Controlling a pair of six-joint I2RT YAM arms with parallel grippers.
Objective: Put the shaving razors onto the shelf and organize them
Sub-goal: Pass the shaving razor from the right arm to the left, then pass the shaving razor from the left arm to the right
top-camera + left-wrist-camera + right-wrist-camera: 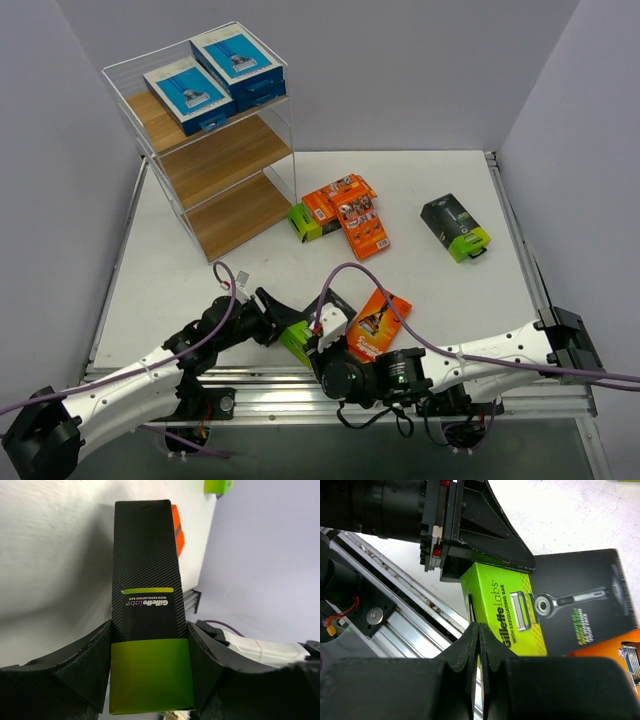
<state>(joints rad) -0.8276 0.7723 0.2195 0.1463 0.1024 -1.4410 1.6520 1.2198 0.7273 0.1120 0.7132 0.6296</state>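
Note:
My left gripper (pixel 149 665) is shut on a black shaving razor pack with a lime-green end (pixel 147 605), one finger (pixel 85 660) pressed on each long side. In the top view this pack (pixel 298 340) lies low by the table's near edge, held by the left gripper (pixel 278 325). My right gripper (pixel 478 630) is shut on the thin hang tab at the pack's lime-green end (pixel 505 605). An orange pack (pixel 378 323) lies just to the right. The shelf (pixel 225 165) stands at the back left with two blue-and-white packs (pixel 187 92) on its top board.
Two orange packs (pixel 352 212) and a green-ended pack (pixel 305 222) lie clustered mid-table near the shelf's foot. Another black and lime-green pack (pixel 455 227) sits to the right. The aluminium rail (pixel 415 630) runs along the near edge under both wrists.

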